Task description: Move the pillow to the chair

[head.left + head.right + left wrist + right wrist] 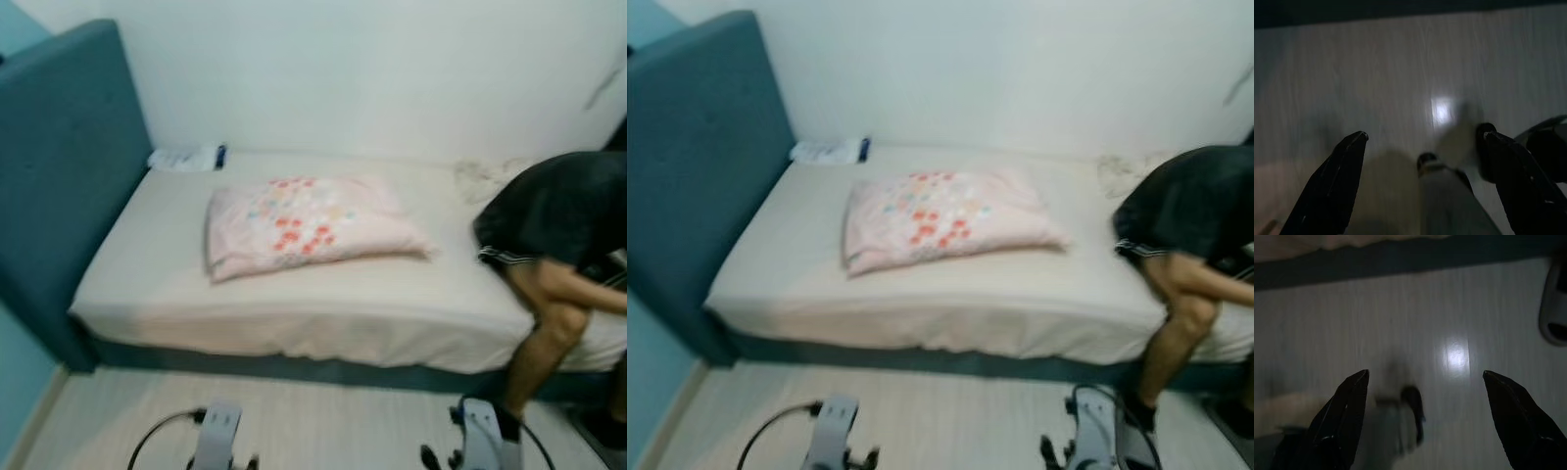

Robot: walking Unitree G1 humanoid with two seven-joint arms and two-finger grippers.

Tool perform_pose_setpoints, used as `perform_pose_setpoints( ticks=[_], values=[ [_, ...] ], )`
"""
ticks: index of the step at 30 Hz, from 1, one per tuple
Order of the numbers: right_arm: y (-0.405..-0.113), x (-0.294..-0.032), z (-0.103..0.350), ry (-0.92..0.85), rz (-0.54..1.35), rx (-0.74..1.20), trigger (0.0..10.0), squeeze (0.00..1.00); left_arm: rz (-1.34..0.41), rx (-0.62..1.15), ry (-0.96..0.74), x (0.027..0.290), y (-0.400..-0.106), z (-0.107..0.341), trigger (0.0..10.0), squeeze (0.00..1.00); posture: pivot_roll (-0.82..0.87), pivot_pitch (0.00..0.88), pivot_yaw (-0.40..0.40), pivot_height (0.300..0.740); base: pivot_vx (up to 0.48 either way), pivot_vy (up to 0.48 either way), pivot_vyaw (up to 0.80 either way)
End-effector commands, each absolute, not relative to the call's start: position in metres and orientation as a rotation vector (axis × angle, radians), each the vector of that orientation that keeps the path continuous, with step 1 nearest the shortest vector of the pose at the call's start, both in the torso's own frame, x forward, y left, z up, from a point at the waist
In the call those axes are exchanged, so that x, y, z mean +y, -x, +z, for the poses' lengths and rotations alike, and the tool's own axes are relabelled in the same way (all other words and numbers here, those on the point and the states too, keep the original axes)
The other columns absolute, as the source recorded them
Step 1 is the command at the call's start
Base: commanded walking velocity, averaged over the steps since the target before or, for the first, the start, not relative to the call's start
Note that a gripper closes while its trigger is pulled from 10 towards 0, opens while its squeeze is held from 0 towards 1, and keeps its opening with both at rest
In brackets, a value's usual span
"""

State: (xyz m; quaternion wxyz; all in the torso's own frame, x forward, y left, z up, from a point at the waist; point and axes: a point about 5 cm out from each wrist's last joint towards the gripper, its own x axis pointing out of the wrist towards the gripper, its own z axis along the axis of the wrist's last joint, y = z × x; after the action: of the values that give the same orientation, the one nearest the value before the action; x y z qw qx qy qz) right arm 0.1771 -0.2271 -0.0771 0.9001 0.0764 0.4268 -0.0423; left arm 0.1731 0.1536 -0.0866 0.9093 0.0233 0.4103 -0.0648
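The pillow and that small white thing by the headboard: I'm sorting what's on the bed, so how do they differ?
The pillow is large, pink and printed with red, orange and blue dots; the small white item is far smaller and plain, with a dark end. The pillow lies mid-mattress, while the white item sits in the corner by the teal headboard and the wall. Both rest on the bed, untouched.

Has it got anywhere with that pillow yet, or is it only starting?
Only starting. Done: nothing, the pink flower-patterned pillow lies on the white-sheeted bed. In hand: nothing, the left gripper and right gripper hang open over the pale floor. Left: grasping the pillow and carrying it to a chair.
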Motion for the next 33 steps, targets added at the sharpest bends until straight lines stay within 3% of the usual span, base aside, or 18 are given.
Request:
perform_pose_setpoints(
  ticks=[1,5,15,20,25,33],
  values=[
    [-0.174,-0.236,-0.077,-0.138,-0.108,0.894,10.0,0.00,-0.155,0.835,-0.036,0.145,-0.178,-0.085,10.0,0.00,-0.07,0.055,-0.041,0.740,0.398,0.000,0.00],
    [-0.174,-0.236,-0.077,-0.133,-0.106,0.899,10.0,0.00,-0.156,0.835,-0.035,0.145,-0.177,-0.085,10.0,0.00,-0.07,0.055,-0.041,0.740,0.400,0.000,0.00],
    [-0.174,-0.236,-0.077,-0.142,-0.107,0.893,10.0,0.00,-0.167,0.834,-0.036,0.143,-0.177,-0.085,10.0,0.00,-0.08,0.055,-0.042,0.740,0.399,0.000,-0.77],
    [-0.175,-0.236,-0.076,-0.166,-0.111,0.878,10.0,0.00,-0.167,0.833,-0.039,0.143,-0.178,-0.085,10.0,0.00,-0.08,0.055,-0.042,0.740,0.401,0.000,0.00],
    [-0.188,-0.230,-0.070,-0.248,-0.089,0.821,10.0,0.00,-0.158,0.840,-0.045,0.144,-0.177,-0.085,10.0,0.00,-0.08,0.052,-0.041,0.740,0.376,0.000,0.00],
    [-0.222,-0.220,-0.053,-0.435,-0.102,0.683,10.0,0.00,-0.167,0.843,-0.065,0.145,-0.177,-0.085,10.0,0.00,-0.08,0.047,-0.040,0.740,0.000,0.000,0.00]
  ],
)
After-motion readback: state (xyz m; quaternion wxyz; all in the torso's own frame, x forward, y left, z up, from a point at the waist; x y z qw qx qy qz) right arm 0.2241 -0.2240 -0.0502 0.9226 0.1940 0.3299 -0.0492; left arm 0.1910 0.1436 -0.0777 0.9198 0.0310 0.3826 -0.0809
